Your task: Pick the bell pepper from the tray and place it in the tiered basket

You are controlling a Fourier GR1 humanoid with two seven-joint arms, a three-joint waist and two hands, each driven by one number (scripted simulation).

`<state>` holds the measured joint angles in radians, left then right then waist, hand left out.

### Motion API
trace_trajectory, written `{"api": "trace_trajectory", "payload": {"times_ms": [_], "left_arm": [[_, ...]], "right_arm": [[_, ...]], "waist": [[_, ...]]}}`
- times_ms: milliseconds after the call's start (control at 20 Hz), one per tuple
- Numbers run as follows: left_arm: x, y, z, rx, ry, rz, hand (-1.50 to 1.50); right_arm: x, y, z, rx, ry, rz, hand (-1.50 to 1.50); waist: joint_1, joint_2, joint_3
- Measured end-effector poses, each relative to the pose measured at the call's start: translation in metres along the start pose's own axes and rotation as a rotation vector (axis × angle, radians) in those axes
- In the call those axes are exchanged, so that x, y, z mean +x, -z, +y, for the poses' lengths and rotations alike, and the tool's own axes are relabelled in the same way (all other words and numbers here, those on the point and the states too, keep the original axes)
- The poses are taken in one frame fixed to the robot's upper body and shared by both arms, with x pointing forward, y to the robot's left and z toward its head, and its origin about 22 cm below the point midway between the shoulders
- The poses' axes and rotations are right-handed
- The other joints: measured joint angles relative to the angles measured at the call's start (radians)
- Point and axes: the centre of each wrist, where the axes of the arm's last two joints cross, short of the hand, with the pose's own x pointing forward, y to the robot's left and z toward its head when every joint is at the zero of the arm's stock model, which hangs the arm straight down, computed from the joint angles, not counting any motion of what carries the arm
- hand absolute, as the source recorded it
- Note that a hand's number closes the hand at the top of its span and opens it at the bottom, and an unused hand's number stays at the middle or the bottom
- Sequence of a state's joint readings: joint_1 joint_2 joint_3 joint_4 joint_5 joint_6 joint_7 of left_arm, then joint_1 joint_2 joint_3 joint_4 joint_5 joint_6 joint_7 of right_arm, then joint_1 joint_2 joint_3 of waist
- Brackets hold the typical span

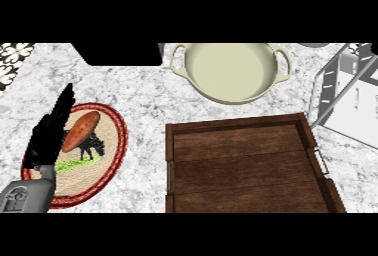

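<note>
Head view: the left hand lay at the left side, its black fingers straight and held together, pointing toward the far edge of the counter. It was open and held nothing, and its grey forearm came in from the lower left corner. The hand overlapped the left rim of a round plate with a red border and a dark horse figure on a pale, woven-looking middle. An orange-brown oblong vegetable, much like a sweet potato, lay tilted on that plate, just beside the fingers. The right hand did not show in this view.

The wooden tray sat at lower centre and right, dark brown with raised walls and a small metal handle on its right side. Where the bell pepper was could not be told, as no part of it showed here.

Beyond the tray stood a cream casserole pot with two side handles. The tiered basket, grey wire frame with pale shelves, stood at the right edge, near the tray's far right corner. All rested on a white marbled counter.
</note>
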<state>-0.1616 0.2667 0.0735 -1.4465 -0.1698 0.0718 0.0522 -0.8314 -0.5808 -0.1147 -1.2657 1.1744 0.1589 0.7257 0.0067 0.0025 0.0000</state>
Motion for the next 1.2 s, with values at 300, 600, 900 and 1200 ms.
{"api": "trace_trajectory", "payload": {"times_ms": [300, 600, 900, 1200], "left_arm": [[-0.001, -0.001, 0.0, 0.005, 0.001, 0.004, 0.0], [-0.001, -0.009, 0.0, 0.0, 0.003, 0.004, 0.0], [-0.002, -0.012, 0.001, -0.005, 0.003, 0.005, 0.0], [0.001, -0.006, 0.002, -0.001, 0.004, 0.004, 0.0]], "right_arm": [[-0.04, 0.023, 0.01, 0.021, -0.045, -0.02, 1.5], [-0.067, 0.033, 0.028, 0.112, -0.003, -0.04, 1.5], [-0.091, 0.04, 0.047, 0.23, 0.087, -0.02, 1.5], [-0.109, 0.039, 0.068, 0.313, 0.231, 0.087, -1.5]], "waist": [[-0.002, -0.001, 0.0], [-0.001, -0.002, 0.0], [-0.001, -0.002, 0.0], [-0.003, -0.005, -0.004]]}}
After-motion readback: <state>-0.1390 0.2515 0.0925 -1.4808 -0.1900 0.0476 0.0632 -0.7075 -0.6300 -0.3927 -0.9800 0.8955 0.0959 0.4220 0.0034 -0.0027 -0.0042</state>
